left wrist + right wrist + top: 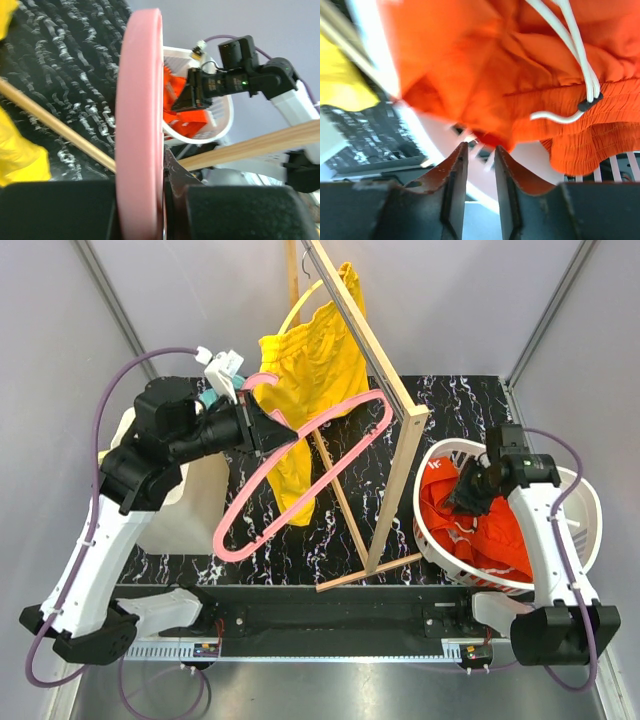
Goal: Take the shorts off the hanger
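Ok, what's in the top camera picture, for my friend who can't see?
The left end effector grips an empty pink hanger above a black table. The orange shorts lie in a white basket on the right, under the right end effector. Yellow shorts hang on a wooden rack.

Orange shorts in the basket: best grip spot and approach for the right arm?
Probably pinch the gathered waistband of the shorts, beside the white drawstring, coming straight down from above: it's bunched thick and exposed, and the basket walls block the sides.
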{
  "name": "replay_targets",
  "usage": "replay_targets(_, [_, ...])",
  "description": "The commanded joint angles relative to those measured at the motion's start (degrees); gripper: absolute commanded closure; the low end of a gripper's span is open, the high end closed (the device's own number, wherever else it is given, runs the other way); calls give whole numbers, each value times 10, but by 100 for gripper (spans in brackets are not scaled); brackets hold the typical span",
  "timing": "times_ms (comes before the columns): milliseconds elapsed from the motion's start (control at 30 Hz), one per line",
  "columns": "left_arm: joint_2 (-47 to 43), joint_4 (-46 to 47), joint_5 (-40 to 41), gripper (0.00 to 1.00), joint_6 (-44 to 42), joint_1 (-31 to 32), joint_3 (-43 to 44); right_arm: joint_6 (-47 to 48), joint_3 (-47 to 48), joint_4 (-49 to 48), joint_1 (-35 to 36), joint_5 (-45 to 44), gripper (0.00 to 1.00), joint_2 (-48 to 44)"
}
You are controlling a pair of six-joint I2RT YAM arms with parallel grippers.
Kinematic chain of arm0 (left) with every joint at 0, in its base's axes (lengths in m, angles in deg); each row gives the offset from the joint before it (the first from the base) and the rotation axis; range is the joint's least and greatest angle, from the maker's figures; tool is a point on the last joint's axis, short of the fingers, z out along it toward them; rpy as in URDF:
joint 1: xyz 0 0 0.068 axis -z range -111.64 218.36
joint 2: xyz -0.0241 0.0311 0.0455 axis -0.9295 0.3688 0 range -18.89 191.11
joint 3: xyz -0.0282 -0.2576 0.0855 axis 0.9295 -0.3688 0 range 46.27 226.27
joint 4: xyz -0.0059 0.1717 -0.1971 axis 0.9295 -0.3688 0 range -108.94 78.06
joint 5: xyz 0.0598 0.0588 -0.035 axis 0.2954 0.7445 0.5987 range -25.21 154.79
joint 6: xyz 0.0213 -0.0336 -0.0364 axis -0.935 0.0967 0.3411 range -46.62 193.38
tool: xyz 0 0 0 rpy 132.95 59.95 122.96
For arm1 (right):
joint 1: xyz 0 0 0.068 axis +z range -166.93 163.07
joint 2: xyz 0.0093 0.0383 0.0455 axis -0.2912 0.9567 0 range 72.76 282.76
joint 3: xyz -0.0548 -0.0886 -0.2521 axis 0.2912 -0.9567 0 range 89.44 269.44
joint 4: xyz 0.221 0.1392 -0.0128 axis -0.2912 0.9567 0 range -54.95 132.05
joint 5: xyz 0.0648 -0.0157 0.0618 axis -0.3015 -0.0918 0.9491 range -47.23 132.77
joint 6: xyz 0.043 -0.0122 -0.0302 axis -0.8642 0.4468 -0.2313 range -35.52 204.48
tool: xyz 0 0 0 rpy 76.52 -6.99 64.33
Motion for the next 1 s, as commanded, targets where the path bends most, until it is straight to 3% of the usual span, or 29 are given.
replay_targets(0, [43, 33, -83, 100, 40, 0, 71, 14, 104, 40, -2, 10, 63, -35])
replay_targets(233, [152, 36, -142, 100, 68, 0, 183, -18, 149, 43, -2, 59, 62, -53])
replay_targets(500, [232, 64, -189, 100, 111, 2, 286, 2, 135, 59, -2, 26, 61, -61])
replay_targets(967, [273, 100, -179, 100, 121, 40, 329, 16, 135, 58, -1, 21, 60, -61])
